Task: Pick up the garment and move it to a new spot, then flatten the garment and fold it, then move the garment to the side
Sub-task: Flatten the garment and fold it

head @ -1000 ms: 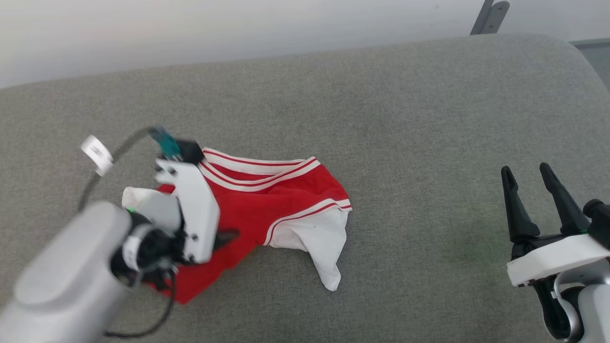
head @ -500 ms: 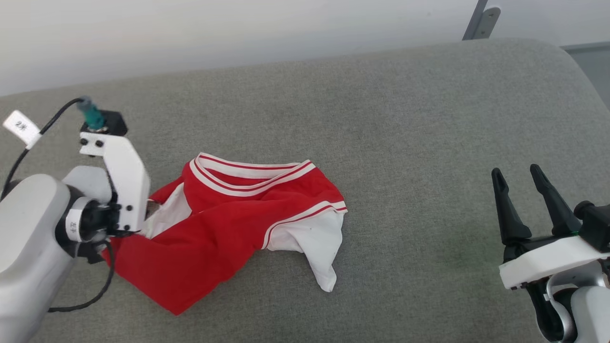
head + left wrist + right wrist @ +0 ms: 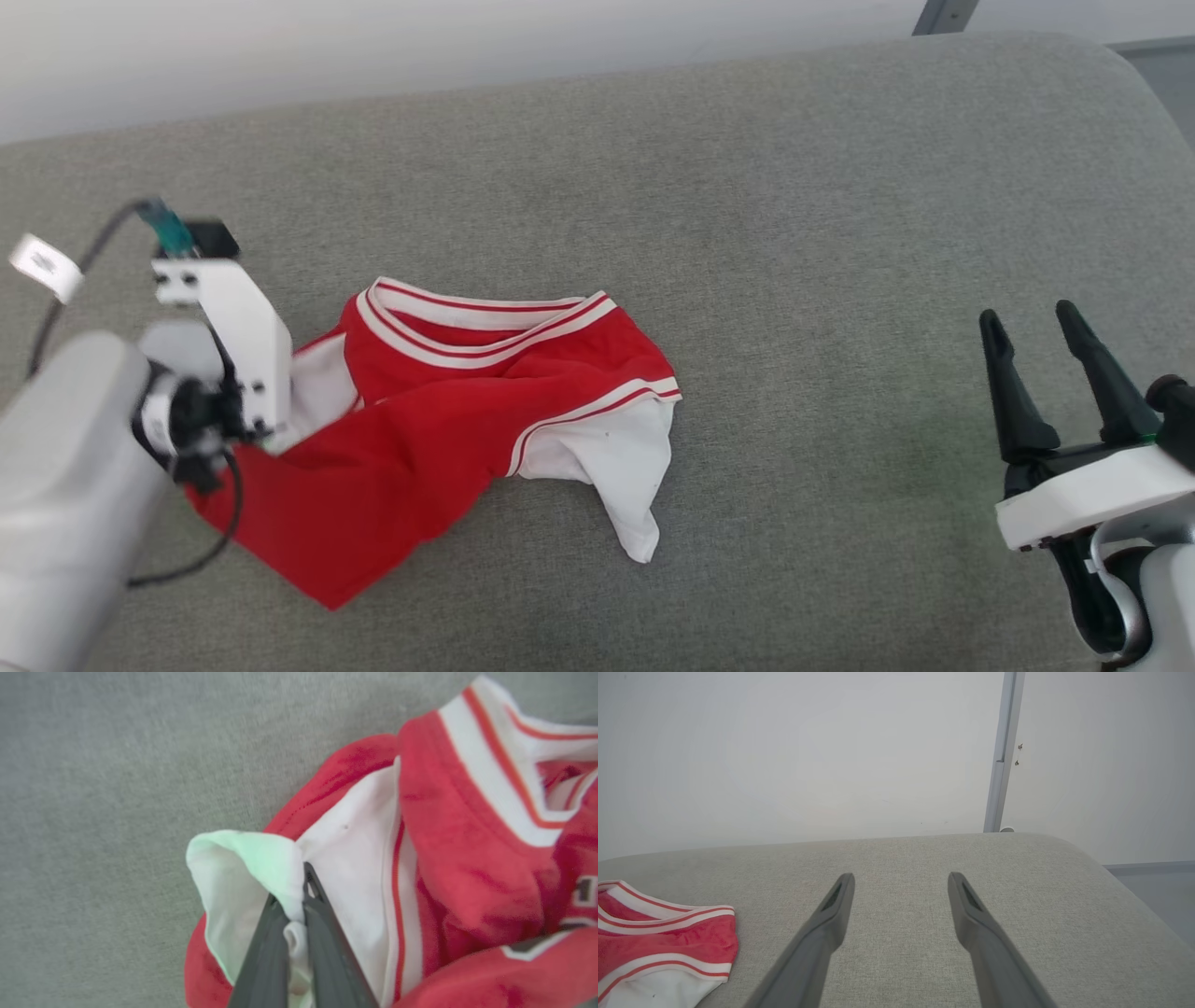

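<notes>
The garment (image 3: 448, 420), a red T-shirt with white sleeves and red-and-white striped trim, lies crumpled on the grey cushion, left of centre in the head view. In the left wrist view my left gripper (image 3: 295, 896) is shut on a fold of the garment's (image 3: 467, 858) white sleeve at its left edge. The left wrist's white bracket (image 3: 233, 345) hides those fingers in the head view. My right gripper (image 3: 1029, 317) hovers open at the far right, well clear of the cloth. In the right wrist view the right gripper (image 3: 901, 877) holds nothing, and the garment (image 3: 668, 942) shows at the lower left.
The grey fabric cushion (image 3: 794, 233) spreads wide between the garment and the right gripper. Its right end rounds off toward the floor (image 3: 1167, 84). A pale wall and a metal post (image 3: 1001, 756) stand behind the cushion's far edge.
My left arm swung from over the garment's middle to its left edge, then the gripper shut on the white sleeve. The right gripper stayed open and in place. The head camera shifted slightly.
</notes>
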You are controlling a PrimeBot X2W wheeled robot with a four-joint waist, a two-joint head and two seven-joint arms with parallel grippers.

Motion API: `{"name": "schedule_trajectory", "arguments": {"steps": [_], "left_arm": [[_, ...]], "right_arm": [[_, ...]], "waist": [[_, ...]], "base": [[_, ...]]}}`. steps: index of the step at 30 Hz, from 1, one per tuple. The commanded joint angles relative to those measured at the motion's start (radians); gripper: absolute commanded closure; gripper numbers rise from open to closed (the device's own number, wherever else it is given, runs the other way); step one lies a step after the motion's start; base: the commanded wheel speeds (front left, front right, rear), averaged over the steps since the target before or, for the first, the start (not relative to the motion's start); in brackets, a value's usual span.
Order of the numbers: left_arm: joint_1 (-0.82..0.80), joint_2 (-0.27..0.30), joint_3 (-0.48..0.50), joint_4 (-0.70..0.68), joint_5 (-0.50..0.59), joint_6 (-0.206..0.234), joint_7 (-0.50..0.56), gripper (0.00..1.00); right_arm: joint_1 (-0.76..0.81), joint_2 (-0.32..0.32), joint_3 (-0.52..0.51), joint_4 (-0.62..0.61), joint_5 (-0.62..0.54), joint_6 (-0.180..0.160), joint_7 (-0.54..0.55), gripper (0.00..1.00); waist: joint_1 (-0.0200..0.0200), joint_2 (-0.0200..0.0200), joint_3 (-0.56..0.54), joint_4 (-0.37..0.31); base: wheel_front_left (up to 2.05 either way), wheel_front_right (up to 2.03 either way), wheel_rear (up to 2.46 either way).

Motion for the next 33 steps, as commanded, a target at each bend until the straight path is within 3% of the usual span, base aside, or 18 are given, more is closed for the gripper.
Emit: {"name": "schedule_trajectory", "arguments": {"steps": [1,9,15,16,18,19,20,26,33], "left_arm": [[-0.025,0.008,0.009,0.010,0.015,-0.002,-0.017,1.00],[-0.090,0.108,0.046,0.065,0.093,0.072,-0.152,1.00],[-0.044,0.106,0.067,0.146,0.083,0.124,-0.213,1.00],[-0.036,0.100,0.073,0.160,0.074,0.120,-0.226,0.88],[-0.029,0.086,0.096,0.189,0.053,0.120,-0.249,0.35],[-0.025,0.082,0.103,0.200,0.043,0.115,-0.260,0.04],[-0.022,0.075,0.109,0.211,0.034,0.108,-0.270,0.00],[-0.040,0.065,0.119,0.192,0.031,0.057,-0.359,0.00],[0.031,0.073,0.115,0.028,0.073,0.005,-0.556,0.00]], "right_arm": [[0.002,-0.005,-0.004,0.000,-0.001,0.000,0.003,0.00],[0.004,-0.012,-0.013,-0.018,-0.006,0.000,0.014,0.00],[-0.005,-0.017,-0.008,-0.023,-0.001,0.000,0.018,0.00],[-0.007,-0.017,-0.006,-0.024,0.000,0.000,0.018,0.00],[-0.009,-0.020,0.000,-0.022,0.003,0.000,0.022,0.00],[-0.011,-0.021,0.001,-0.021,0.004,0.000,0.023,0.00],[-0.013,-0.021,0.004,-0.022,0.004,0.000,0.024,0.00],[-0.003,-0.028,0.038,-0.023,0.008,0.000,0.036,0.00],[0.021,-0.033,0.105,-0.020,0.019,0.000,0.059,0.00]], "waist": [[0.0000,0.0000,-0.002,0.007],[0.0000,0.0000,0.010,0.031],[0.0000,0.0000,0.024,0.033],[0.0000,0.0000,0.027,0.034],[0.0000,0.0000,0.029,0.034],[0.0000,0.0000,0.030,0.035],[0.0000,0.0000,0.030,0.037],[0.0000,0.0000,0.003,0.062],[0.0000,0.0000,-0.050,0.109]], "base": [[0.00,0.00,0.00],[0.00,0.00,0.00],[0.00,0.00,0.00],[0.00,0.00,0.00],[0.00,0.00,0.00],[0.00,0.00,0.00],[0.00,0.00,0.00],[0.00,0.00,0.00],[0.00,0.00,0.00]]}}
